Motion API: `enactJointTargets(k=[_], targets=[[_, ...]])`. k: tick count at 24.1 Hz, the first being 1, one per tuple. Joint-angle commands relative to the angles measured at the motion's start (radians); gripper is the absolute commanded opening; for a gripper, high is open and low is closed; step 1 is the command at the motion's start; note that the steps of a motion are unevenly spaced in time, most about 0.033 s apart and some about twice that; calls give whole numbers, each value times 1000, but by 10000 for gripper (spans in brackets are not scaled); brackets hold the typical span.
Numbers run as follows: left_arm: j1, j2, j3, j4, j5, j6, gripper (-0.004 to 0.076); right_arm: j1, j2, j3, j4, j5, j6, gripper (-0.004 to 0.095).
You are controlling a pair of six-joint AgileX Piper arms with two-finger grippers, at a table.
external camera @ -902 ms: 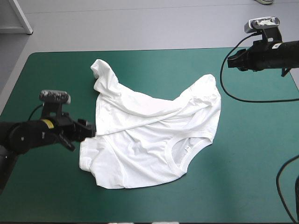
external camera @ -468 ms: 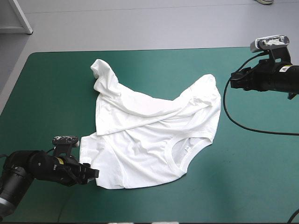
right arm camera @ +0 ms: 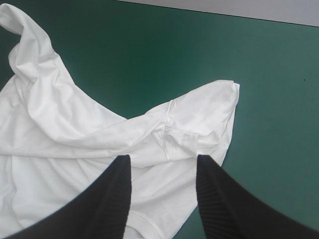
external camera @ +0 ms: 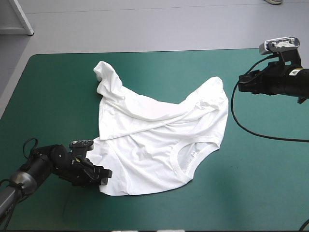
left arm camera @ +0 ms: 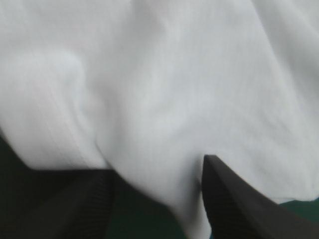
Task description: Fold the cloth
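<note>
Worktop [external camera: 48, 87] from the high view: saw the T-shirt [external camera: 159, 140] lying about the middle of the teal-green cover, roughly spread but rumpled, one part folded over in a diagonal band and a twisted peak toward the far-left. Noted the neck opening [external camera: 190, 157] on the near-right side, facing up. Found the left gripper [external camera: 104, 174] low at the near-left corner of the cloth, touching its edge; could not judge the finger gap from up here. Found the right gripper [external camera: 240, 83] raised near the worktop's right edge, toward the far side, well apart from the cloth and pointing at it.

Left wrist view: saw white T-shirt [left arm camera: 174, 74] filling nearly everything ahead. Logged the left gripper [left arm camera: 157, 167] as open, black fingers standing apart, a lobe of the hem reaching in between them; saw no clamping on it. One finger blurred.

Right wrist view: logged the right gripper [right arm camera: 162, 169] as open and holding nothing, fingers wide of each other. Saw the T-shirt [right arm camera: 75, 129] ahead of and below it, a bunched corner nearest the fingers, bare teal-green worktop [right arm camera: 149, 45] beyond.
</note>
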Motion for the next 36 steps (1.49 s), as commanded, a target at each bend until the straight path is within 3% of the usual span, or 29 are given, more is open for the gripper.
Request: enactJointTargets(k=[1, 4, 6, 7, 14, 17, 18, 28, 36], targets=[[-4, 52, -14, -34, -41, 44, 364, -9, -30, -19, -6, -33, 8, 400], [-6, 81, -14, -66, -50, 92, 218, -9, -30, 11, -71, -32, 29, 400], [-6, 83, -14, -112, -67, 135, 48, -9, -30, 55, -115, -30, 52, 400], [-6, 80, -14, -130, -72, 158, 22, -9, -30, 78, -120, -32, 57, 400], [-6, 80, -14, -153, -87, 192, 19, -9, 9, 304, -51, -230, -5, 409], [-6, 80, -14, -153, -89, 194, 19, -7, 135, 308, 46, -215, -71, 637], [-6, 80, -14, -153, -91, 194, 19, -7, 180, 308, 82, -215, -102, 648], [-6, 80, -14, -153, -121, 198, 19, 12, 410, 294, 185, -390, -233, 578], [-6, 80, -14, -153, -121, 198, 19, 93, 503, 181, 50, -426, -134, 553]])
